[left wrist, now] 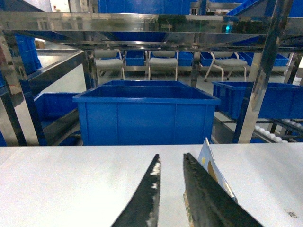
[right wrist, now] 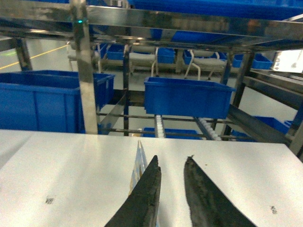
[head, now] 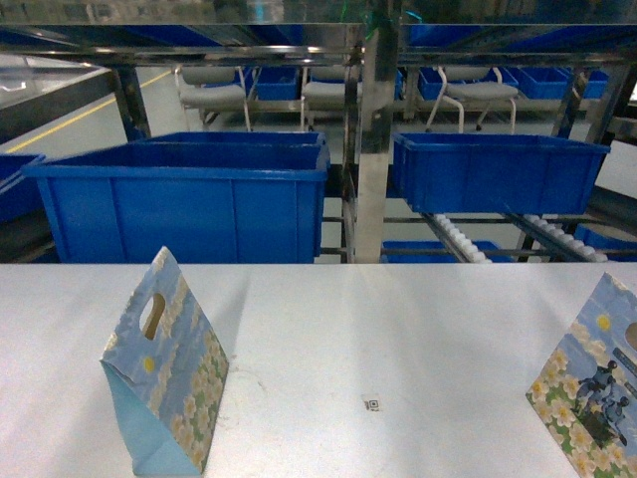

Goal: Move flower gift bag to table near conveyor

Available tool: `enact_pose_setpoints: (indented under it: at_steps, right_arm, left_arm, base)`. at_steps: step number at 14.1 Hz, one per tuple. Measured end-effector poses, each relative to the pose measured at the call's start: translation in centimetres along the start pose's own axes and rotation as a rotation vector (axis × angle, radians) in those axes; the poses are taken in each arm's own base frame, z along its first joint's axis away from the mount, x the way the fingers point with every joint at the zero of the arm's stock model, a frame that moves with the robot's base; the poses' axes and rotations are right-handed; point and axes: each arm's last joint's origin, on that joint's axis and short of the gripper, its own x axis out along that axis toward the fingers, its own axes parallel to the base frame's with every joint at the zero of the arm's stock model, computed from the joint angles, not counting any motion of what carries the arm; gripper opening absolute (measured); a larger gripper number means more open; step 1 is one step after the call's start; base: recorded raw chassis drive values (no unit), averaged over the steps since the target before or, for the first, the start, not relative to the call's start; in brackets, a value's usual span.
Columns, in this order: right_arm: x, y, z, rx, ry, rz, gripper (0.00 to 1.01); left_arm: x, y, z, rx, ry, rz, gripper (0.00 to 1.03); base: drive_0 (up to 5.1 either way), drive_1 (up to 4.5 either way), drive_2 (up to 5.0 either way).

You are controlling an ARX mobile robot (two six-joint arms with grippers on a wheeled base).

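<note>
Two floral paper gift bags (head: 164, 368) stand upright on the white matte counter (head: 398, 329), apart; left tool (left wrist: 171, 163) and right tool (right wrist: 171, 165) sit slightly parted, holding nothing, probably lining up.

Bare table (head: 398, 319) between two standing bags, blue bins (head: 189, 204) and rack posts (head: 370, 149) behind

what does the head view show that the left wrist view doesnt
Only the head view shows two flower gift bags: one standing at left with its handle cutout, another at the right edge, plus the conveyor's white rollers in clearer view.

Only the left wrist view shows the left gripper, its fingers slightly apart and holding nothing, with a bag's top edge beside it.

Both show the white table, the big blue bin and the steel rack.
</note>
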Motion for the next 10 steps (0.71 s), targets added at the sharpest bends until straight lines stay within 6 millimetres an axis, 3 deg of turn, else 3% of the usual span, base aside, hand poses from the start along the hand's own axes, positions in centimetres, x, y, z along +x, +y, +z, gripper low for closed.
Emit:
enact_pose_setpoints:
  at_steps: [1, 2, 7, 8, 9, 10]
  right_arm:
    - [0.01, -0.75, -0.07, 0.001, 0.004, -0.003, 0.06]
    - [0.01, -1.16, -0.05, 0.006, 0.004, -0.038, 0.02]
    - [0.01, -1.0, -0.05, 0.006, 0.003, -0.006, 0.02]
    - [0.01, -1.0, -0.05, 0.006, 0.003, -0.006, 0.21]
    - [0.01, -1.0, -0.05, 0.006, 0.003, -0.006, 0.61]
    - [0.01, -1.0, -0.05, 0.006, 0.003, -0.006, 0.87]
  left_arm:
    - [0.0, 0.0, 0.01, 0.0, -0.001, -0.001, 0.03]
    - [0.0, 0.0, 0.0, 0.0, 0.0, 0.002, 0.02]
    - [0.0, 0.0, -0.01, 0.0, 0.001, 0.0, 0.02]
    - [0.0, 0.0, -0.01, 0.0, 0.001, 0.0, 0.18]
    - [0.0, 0.0, 0.0, 0.0, 0.0, 0.0, 0.58]
    - [0.0, 0.0, -0.01, 0.0, 0.001, 0.0, 0.83]
  base:
    - [0.0, 0.0, 0.0]
    - [0.0, 0.0, 0.0]
    - [0.0, 0.0, 0.0]
    - [0.0, 0.0, 0.0]
    - [0.0, 0.0, 0.0]
    - [0.0, 0.0, 0.0]
